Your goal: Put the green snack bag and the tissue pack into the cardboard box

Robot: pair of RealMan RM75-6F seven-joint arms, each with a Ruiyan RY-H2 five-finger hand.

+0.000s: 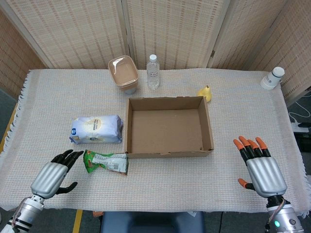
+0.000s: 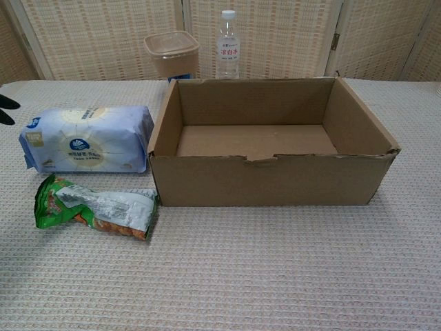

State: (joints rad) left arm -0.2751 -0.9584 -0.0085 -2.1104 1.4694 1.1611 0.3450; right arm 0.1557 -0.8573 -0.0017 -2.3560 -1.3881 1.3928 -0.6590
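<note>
Tub (image 1: 124, 74), bottle (image 1: 153, 72) behind cardboard box (image 1: 168, 153); yellow toy (image 1: 205, 93) at far-right corner.

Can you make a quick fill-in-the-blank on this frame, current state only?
1. The cardboard box holds ____.
2. The green snack bag lies nearest the robot's ____ hand.
3. The tissue pack lies on the ____ side of the box in the head view.
4. The right hand holds ____.

Missing words: nothing; left; left; nothing

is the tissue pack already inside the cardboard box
No, the tissue pack lies on the table left of the cardboard box, whose inside shows only bare cardboard.
</note>
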